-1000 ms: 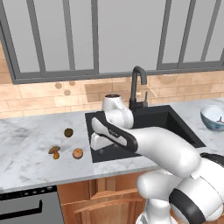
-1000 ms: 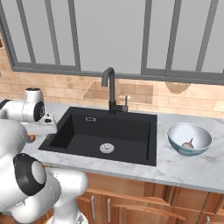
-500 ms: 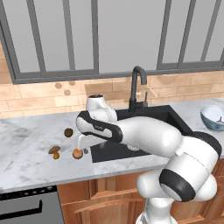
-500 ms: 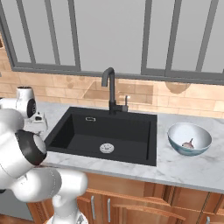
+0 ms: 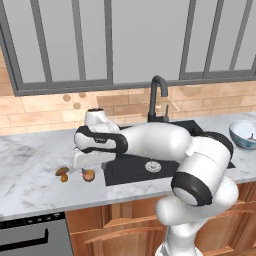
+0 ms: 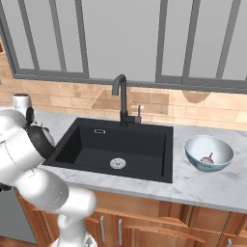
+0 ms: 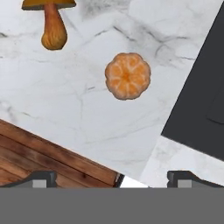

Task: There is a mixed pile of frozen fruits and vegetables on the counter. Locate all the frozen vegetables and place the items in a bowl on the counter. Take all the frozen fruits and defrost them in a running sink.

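In the hand view a small orange ball (image 7: 127, 75) lies on the white marble counter (image 7: 65, 109), a little ahead of my gripper (image 7: 114, 179). The gripper is open, nothing between its dark fingertips (image 7: 41, 178). A brown mushroom (image 7: 52, 26) with a tan stem lies further on at the upper left. In the left base view my hand (image 5: 85, 161) hovers just above the orange ball (image 5: 88, 175), with the mushroom (image 5: 62, 173) beside it. The black sink (image 6: 116, 147) lies right of them. The white bowl (image 6: 209, 153) at the far right holds a pale pinkish bulb (image 6: 207, 158).
A black gooseneck faucet (image 5: 157, 97) stands behind the sink. The counter's front edge and wooden cabinet fronts (image 7: 39, 148) lie just below the gripper in the hand view. The sink's rim (image 7: 192, 100) runs close to the right of the orange ball.
The arm has swung left from over the sink's left edge to above the items on the counter. The gripper has stayed open and the items have not moved.
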Motion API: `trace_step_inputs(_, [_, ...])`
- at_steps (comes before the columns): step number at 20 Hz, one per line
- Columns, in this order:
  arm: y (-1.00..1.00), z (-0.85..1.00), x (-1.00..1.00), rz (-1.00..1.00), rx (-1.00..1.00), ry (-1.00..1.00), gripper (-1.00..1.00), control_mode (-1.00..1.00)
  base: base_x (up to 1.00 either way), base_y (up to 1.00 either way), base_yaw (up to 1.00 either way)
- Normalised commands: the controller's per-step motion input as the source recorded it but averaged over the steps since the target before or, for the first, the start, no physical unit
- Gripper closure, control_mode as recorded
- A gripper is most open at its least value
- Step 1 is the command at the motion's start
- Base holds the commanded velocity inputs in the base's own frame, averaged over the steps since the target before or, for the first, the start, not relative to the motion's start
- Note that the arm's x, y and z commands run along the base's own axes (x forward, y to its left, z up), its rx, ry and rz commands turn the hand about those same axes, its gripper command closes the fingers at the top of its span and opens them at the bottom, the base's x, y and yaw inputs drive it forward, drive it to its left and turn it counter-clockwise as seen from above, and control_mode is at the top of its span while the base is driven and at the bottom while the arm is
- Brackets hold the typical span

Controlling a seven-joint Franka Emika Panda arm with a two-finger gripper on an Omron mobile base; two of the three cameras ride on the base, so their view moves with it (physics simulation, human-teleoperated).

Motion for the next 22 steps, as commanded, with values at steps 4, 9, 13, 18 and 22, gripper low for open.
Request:
trace_step_inputs(4, [0.32,-0.08,0.21,-0.11,-0.01,0.00,-1.00,-1.00,0.00,0.00,0.00])
trace_step_inputs(9, [0.34,-0.06,0.19,-0.11,-0.03,-0.06,-1.00,-1.00,0.00,0.00,0.00])
trace_step_inputs(13, [0.30,-0.01,0.11,-0.08,-0.01,-0.22,-1.00,-1.00,0.00,0.00,0.00])
trace_step_inputs(18, [0.28,0.00,0.20,-0.09,0.00,-0.15,-1.00,-1.00,0.00,0.00,0.00])
trace_step_inputs(22, [0.32,-0.01,0.15,-0.08,-0.02,0.01,-1.00,-1.00,0.00,0.00,0.00])
